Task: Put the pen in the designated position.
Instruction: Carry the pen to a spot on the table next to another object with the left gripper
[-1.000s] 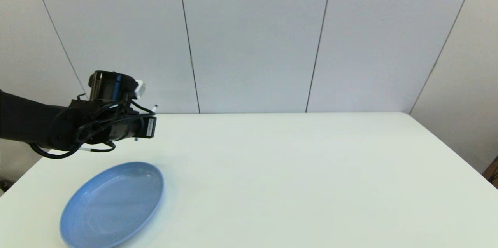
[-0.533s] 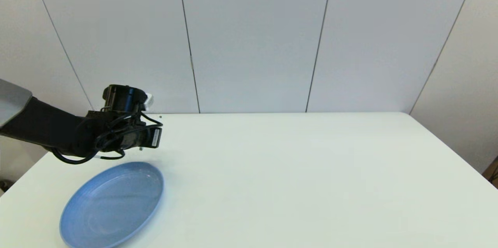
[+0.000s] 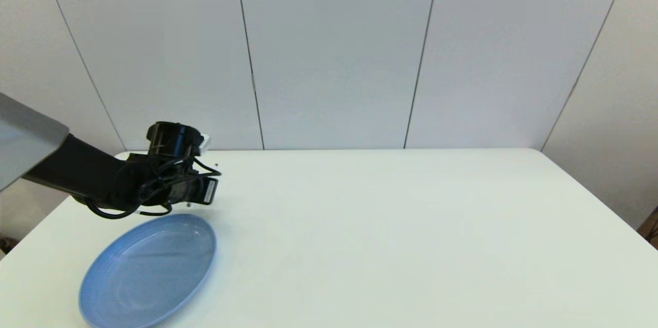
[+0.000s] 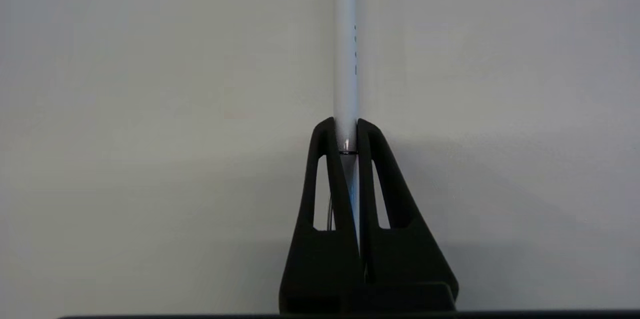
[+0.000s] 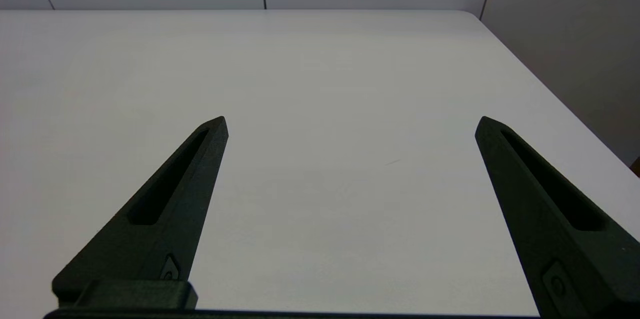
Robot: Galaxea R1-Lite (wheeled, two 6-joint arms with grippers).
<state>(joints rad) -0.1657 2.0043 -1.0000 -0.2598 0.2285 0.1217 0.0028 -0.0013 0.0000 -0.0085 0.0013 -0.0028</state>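
Observation:
In the left wrist view, the pen is a thin white stick, and my left gripper is shut on its lower part, with most of the barrel sticking out past the fingertips over white table. The head view shows my left wrist hanging low over the table, just beyond the far edge of the blue plate; the wrist hides the fingers there. Out of the head view, my right gripper is open and empty over bare table.
The blue plate is the only other item, at the front left of the white table. The table's far edge meets a grey panelled wall. The table's right edge shows in the right wrist view.
My left arm has come down and a little to the right with the pen, ending closer to the table and to the plate's far edge. The plate has not moved.

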